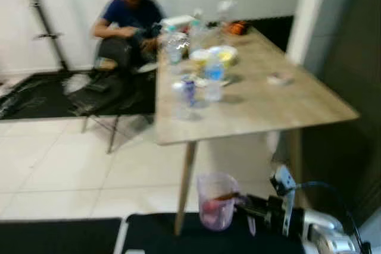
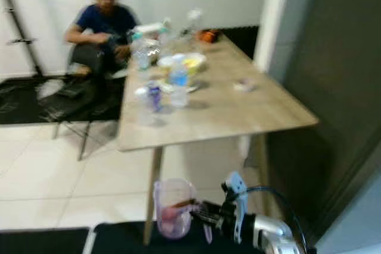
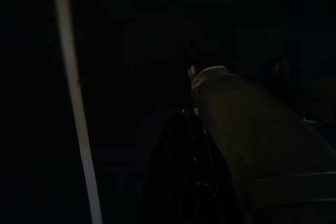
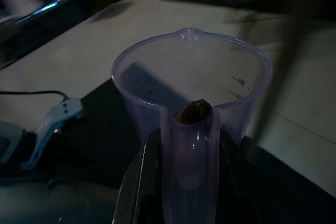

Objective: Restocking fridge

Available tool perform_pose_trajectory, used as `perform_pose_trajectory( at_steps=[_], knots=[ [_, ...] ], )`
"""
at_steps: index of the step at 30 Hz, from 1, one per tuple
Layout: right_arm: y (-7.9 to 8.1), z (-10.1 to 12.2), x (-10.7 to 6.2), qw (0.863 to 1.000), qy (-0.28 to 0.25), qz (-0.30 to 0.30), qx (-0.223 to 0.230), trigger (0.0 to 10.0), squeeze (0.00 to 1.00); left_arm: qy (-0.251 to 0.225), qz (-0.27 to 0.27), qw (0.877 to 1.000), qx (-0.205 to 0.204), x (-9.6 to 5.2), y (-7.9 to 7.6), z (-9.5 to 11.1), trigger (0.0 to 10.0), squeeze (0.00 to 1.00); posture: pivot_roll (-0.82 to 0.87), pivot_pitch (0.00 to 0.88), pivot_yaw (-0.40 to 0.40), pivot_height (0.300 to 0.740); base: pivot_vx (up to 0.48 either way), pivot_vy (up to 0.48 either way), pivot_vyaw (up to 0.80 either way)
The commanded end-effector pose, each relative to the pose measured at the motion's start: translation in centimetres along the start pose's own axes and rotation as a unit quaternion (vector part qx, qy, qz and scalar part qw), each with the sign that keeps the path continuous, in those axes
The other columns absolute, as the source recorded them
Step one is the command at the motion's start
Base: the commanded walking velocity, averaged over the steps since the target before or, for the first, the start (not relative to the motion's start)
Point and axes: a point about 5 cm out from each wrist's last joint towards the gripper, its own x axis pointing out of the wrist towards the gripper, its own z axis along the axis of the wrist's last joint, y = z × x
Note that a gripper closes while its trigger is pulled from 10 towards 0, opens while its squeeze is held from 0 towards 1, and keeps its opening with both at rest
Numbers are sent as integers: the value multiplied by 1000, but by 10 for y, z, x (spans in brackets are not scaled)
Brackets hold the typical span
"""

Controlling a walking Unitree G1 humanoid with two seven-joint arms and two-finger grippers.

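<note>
At five o'clock below the long wooden table (image 1: 256, 108), the right gripper (image 1: 247, 205) grasps a clear purple plastic measuring jug (image 1: 215, 201) by its handle; I cannot tell how the left gripper's fingers stand.

The measuring jug (image 4: 191, 108) is clear, faintly violet plastic, smooth and glossy, with printed graduation marks near its rim at two o'clock in the right wrist view. The right gripper (image 1: 249, 205) clamped on its handle has matt black fingers on a brushed silver metal arm (image 1: 321, 230). The table (image 1: 262, 102) has a pale wood-grain top with a soft satin sheen. The floor (image 1: 53, 171) is glossy off-white tile. At twelve o'clock on the table stand clear plastic bottles (image 1: 213, 78). The person (image 1: 128, 19) wears a dark blue cloth shirt.
</note>
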Motion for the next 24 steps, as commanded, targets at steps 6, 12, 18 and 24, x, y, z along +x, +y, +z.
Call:
perform_pose_trajectory(
  at_steps=[6,12,18,24],
  knots=[
    [-5,7,6,1000,-13,-20,-15,10000,0,5,3,1000,17,0,2,0,10000,0,-74,0,28,740,0,0,-800],
    [-9,9,8,999,-20,-41,-17,10000,0,0,5,1000,19,0,2,2,10000,0,-74,0,28,740,0,0,-800],
    [-19,9,4,993,-32,-110,-14,10000,0,-7,16,1000,26,1,2,5,10000,0,-74,0,24,740,0,0,-800],
    [-27,7,1,984,-46,-170,-3,10000,0,-13,20,999,35,1,2,7,10000,0,-74,0,26,740,0,0,-800]
  ],
)
